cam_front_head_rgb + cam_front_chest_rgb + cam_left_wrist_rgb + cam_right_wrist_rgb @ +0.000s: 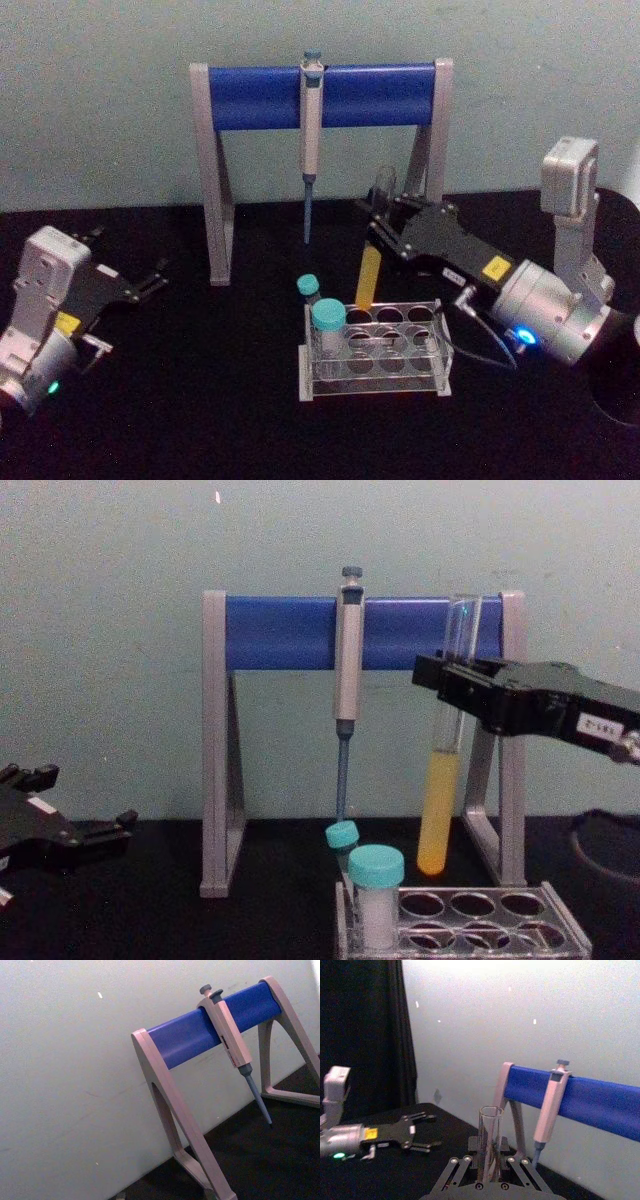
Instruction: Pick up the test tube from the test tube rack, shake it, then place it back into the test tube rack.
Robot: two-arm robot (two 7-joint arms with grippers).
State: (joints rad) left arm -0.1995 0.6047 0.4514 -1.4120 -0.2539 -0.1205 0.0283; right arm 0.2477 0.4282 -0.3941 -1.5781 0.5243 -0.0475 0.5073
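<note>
My right gripper (381,224) is shut on the test tube (368,277), gripping its clear upper part. The tube hangs nearly upright with yellow-orange liquid in its lower part. Its round bottom sits just above the back row of the test tube rack (372,392), without touching it. From the side, the test tube (441,790) hangs from the right gripper (452,686) above the test tube rack (560,920). In the right wrist view the test tube's open mouth (490,1132) rises between the right gripper's fingers (489,1172). My left gripper (150,282) rests open at the far left, away from the rack.
Two teal-capped vials (328,322) (308,287) stand in the rack's left end. Behind it is a grey-and-blue pipette stand (258,97) with a pipette (310,130) hanging from the bar, its tip pointing down. A black cloth covers the table.
</note>
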